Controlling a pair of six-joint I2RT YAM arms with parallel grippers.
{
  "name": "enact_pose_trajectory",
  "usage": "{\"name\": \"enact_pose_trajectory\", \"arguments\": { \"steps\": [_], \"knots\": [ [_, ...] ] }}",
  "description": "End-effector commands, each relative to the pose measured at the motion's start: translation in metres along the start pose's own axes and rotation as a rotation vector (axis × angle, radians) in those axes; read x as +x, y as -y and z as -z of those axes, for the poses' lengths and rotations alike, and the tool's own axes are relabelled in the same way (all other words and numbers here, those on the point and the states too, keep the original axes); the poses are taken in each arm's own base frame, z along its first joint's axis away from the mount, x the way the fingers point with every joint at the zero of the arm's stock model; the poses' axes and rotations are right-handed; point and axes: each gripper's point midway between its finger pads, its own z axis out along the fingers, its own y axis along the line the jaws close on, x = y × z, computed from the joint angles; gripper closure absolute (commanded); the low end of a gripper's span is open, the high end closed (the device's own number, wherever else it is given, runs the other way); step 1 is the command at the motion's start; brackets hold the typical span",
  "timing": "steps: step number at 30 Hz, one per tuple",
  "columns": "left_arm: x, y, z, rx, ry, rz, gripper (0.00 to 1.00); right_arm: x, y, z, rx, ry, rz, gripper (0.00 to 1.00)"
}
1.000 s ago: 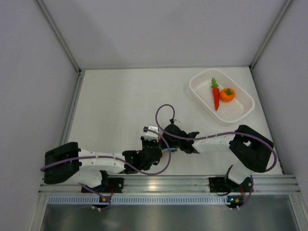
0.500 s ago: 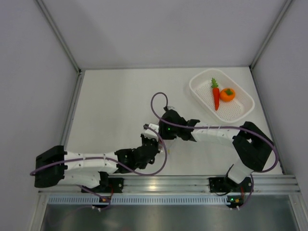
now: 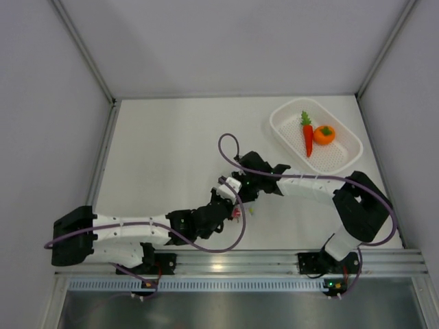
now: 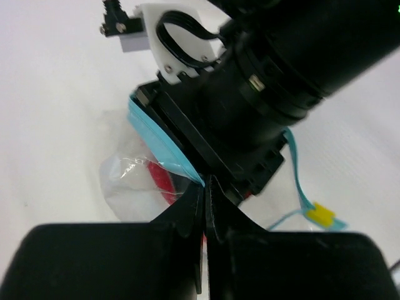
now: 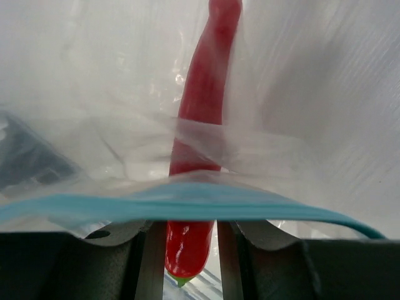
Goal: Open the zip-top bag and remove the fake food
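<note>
The zip-top bag (image 4: pixel 128 181) is a clear crinkly pouch with a light blue zip strip (image 4: pixel 156 140). My left gripper (image 4: pixel 205 182) is shut on an edge of that strip. My right gripper (image 5: pixel 187 250) meets the bag from the other side, and the red chili pepper (image 5: pixel 201 119) lies between its fingers with the strip (image 5: pixel 187 203) across them. In the top view both grippers, left (image 3: pixel 232 207) and right (image 3: pixel 239 195), are together at the table's middle front and hide most of the bag. The carrot (image 3: pixel 307 137) and the orange (image 3: pixel 324 134) lie in the white basket (image 3: pixel 346 159).
The white perforated basket stands at the back right. The bag's teal zip strip, with its yellow slider (image 4: pixel 320 214), shows to the right. Purple cables loop over both wrists. Grey walls close the table on three sides.
Both grippers have risen a little with the bag between them. The left arm has stretched out further. A bit of red now shows under the grippers.
</note>
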Motion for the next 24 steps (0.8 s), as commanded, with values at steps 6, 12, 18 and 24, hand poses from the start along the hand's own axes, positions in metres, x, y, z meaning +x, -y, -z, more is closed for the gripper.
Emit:
{"name": "enact_pose_trajectory", "arguments": {
  "steps": [6,12,18,24],
  "knots": [
    [0.020,0.050,0.019,0.354,0.000,-0.041,1.00,-0.056,-0.034,0.018,-0.197,0.189,-0.150,1.00],
    [0.040,0.067,0.014,0.436,-0.081,-0.176,1.00,-0.056,-0.044,0.004,-0.221,0.064,-0.119,1.00],
    [0.063,0.074,0.011,0.463,-0.163,-0.215,1.00,-0.053,-0.014,0.006,-0.130,-0.039,-0.055,1.00],
    [0.065,0.070,0.011,0.436,-0.181,-0.193,1.00,-0.052,0.027,0.020,-0.030,-0.016,-0.073,1.00]
  ]
}}
